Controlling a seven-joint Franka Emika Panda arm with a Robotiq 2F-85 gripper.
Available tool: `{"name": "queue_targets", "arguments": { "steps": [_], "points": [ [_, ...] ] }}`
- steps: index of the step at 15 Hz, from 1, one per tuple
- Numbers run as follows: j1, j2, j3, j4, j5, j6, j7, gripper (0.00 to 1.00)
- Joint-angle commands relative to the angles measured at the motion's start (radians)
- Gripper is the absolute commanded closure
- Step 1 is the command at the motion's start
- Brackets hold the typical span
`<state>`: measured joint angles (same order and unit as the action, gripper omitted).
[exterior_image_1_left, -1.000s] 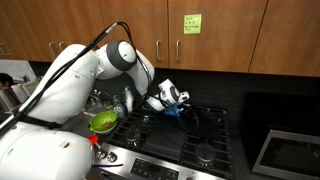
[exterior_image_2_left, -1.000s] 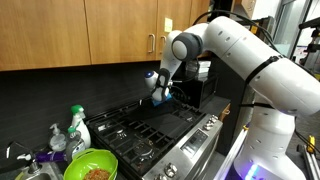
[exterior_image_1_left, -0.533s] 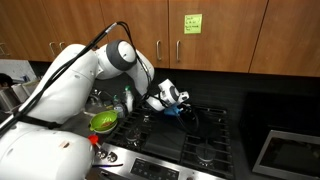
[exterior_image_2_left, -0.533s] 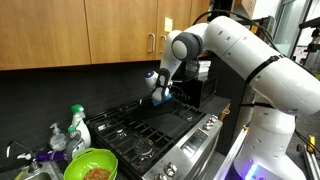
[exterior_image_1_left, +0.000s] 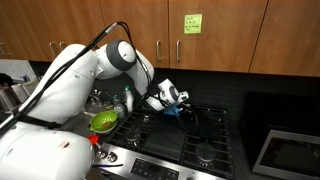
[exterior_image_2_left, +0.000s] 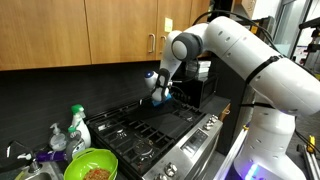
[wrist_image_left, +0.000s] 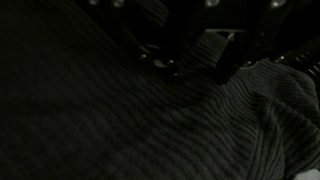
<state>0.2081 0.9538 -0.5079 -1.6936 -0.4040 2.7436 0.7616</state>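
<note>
Wrist view only: dark grey ribbed knit cloth (wrist_image_left: 255, 115) fills the frame, bunched on black stove grates (wrist_image_left: 170, 55). Long axis and heading unreadable (too dark, too close). In both exterior views the claw (exterior_image_1_left: 180, 104) hangs low over the black gas stove (exterior_image_1_left: 205, 142), and the cloth is lost against it. Claw opening: about half; whether it's moving, can't tell.

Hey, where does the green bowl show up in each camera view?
Exterior view: the green bowl sits left of centre, below the arm's elbow, by the stove's edge.
Exterior view: the green bowl is at the bottom left, in front of the bottles.
Wrist view: not in it.
Shared landmark: the black stove, in both exterior views.
</note>
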Motion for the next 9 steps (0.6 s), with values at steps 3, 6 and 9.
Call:
{"name": "queue_targets", "arguments": {
  "steps": [3,6,9],
  "points": [
    [0.003,0.008,-0.003,0.008,0.030,0.005,-0.020,1.00],
    [0.004,0.008,-0.005,0.008,0.030,0.003,-0.018,1.00],
    [0.004,0.007,-0.006,0.006,0.031,0.002,-0.016,1.00]
  ]
}}
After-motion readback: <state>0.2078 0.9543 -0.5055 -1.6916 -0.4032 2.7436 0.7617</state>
